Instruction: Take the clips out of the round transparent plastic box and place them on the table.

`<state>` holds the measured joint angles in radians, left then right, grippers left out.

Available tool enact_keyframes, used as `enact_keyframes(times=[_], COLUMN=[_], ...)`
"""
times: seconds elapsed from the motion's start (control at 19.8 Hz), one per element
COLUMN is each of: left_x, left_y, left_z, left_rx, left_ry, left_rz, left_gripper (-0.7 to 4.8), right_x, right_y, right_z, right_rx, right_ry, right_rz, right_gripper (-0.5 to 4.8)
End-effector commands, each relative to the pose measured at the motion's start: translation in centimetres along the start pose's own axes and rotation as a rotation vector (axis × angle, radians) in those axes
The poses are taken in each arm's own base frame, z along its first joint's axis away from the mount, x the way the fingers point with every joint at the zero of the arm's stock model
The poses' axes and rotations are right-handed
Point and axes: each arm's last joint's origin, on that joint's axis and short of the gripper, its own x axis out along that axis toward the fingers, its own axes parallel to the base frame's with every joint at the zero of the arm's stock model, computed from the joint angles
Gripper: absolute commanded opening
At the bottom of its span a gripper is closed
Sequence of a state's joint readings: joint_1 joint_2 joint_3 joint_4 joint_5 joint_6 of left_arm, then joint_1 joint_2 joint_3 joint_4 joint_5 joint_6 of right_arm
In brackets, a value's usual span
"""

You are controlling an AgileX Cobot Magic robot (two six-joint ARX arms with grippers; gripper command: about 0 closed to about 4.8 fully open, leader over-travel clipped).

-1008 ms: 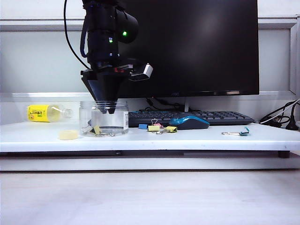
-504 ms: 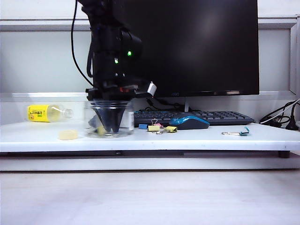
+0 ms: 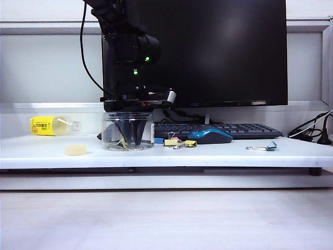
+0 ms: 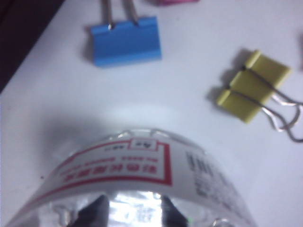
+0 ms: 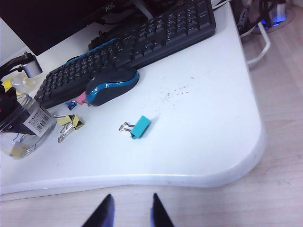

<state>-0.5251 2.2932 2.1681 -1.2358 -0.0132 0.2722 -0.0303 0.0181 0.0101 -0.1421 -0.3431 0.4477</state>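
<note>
Clips lie beside my left pincer, fingers apart inside the round transparent plastic box; my right pincer hangs open off the tabletop.

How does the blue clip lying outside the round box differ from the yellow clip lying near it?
The blue clip is wider and lies flat and square-on; the yellow clip is narrower and lies turned at an angle. The blue clip's wire handles run out of the left wrist view, while the yellow clip's show as loops lying on the table. Both lie outside the round transparent plastic box, on the table.
</note>
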Motion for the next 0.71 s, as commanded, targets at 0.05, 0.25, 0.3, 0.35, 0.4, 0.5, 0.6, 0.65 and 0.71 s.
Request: enact_keyframes(times=[0.05,0.25,0.3,0.35,0.4,0.5,0.6,0.65,0.71], left_x=[-1.1,-4.4,-5.1,-5.4,-5.5,-5.3,-5.3,-5.3,-5.3], left_y=[-0.1,-0.1,-0.1,-0.2,-0.2,0.1,0.0,-0.1,-0.2], left_z=[-0.3,-0.5,-0.7,-0.9,-1.1,-1.3,-1.3,-1.3,-1.3], left_rx=[0.010,-0.010,-0.028,-0.054,-0.079,-0.134,-0.163,-0.164,-0.174], left_ry=[0.033,-0.019,-0.019,-0.007,0.018,0.036,0.033,0.030,0.027], left_rz=[0.003,0.015,0.015,0.019,0.017,0.022,-0.010,-0.037,-0.056], left_gripper=[1.55,1.55,1.55,1.55,1.56,1.59,1.63,1.64,1.65], right_x=[0.0,0.0,0.0,0.0,0.0,0.0,0.0,0.0,0.0], right_y=[0.0,0.0,0.0,0.0,0.0,0.1,0.1,0.1,0.1], right_z=[0.1,0.1,0.1,0.1,0.1,0.1,0.1,0.1,0.1], right_rx=[-0.006,-0.006,-0.006,-0.006,-0.005,-0.005,-0.005,-0.005,-0.005], right_ry=[-0.007,-0.006,-0.006,-0.006,-0.006,-0.006,-0.006,-0.006,-0.005], right_rz=[0.001,0.001,0.001,0.001,0.001,0.002,0.002,0.003,0.002], right_gripper=[1.07,1.07,1.07,1.07,1.07,1.07,1.07,1.07,1.07])
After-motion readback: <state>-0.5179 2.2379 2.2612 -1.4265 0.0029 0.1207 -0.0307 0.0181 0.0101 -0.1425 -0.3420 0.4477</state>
